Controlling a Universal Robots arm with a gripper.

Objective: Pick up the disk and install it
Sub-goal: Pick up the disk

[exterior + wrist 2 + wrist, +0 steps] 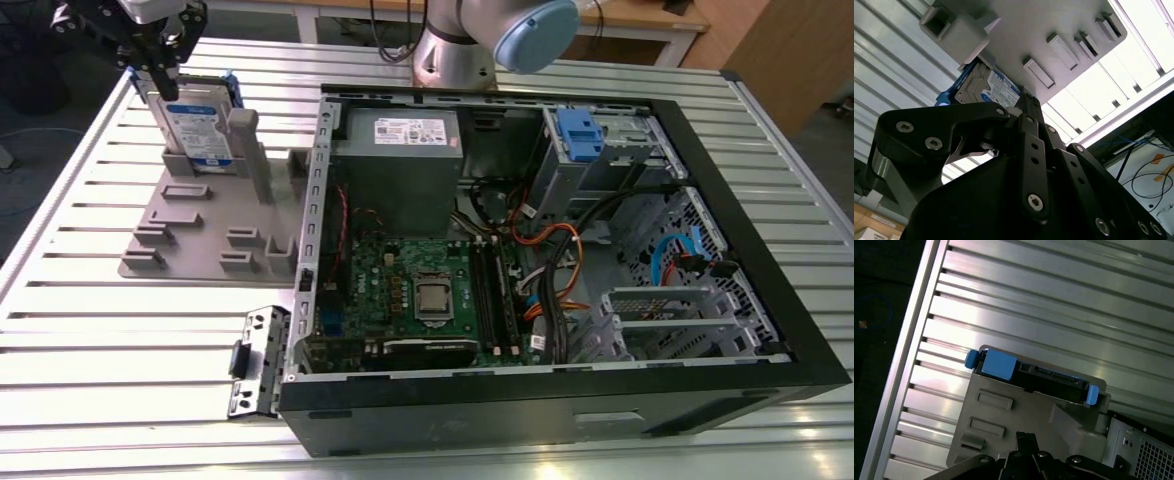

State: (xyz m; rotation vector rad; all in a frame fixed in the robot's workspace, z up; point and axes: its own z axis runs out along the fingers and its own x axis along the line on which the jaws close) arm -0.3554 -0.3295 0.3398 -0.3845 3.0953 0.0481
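Claw (163, 82) close above disk (200, 128) standing in holder (187, 225).

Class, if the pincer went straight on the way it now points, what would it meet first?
Most likely the disk, standing on edge in the grey holder. The pincer points down at its top edge; depth is unclear, so it may be touching it.

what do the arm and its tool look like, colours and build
The arm is a silver-grey tube with a rounded pale blue joint cap. The tool is matt black. In the second wrist view it is built of flat linkage bars pinned with silver screw heads. No markings can be made out on it.
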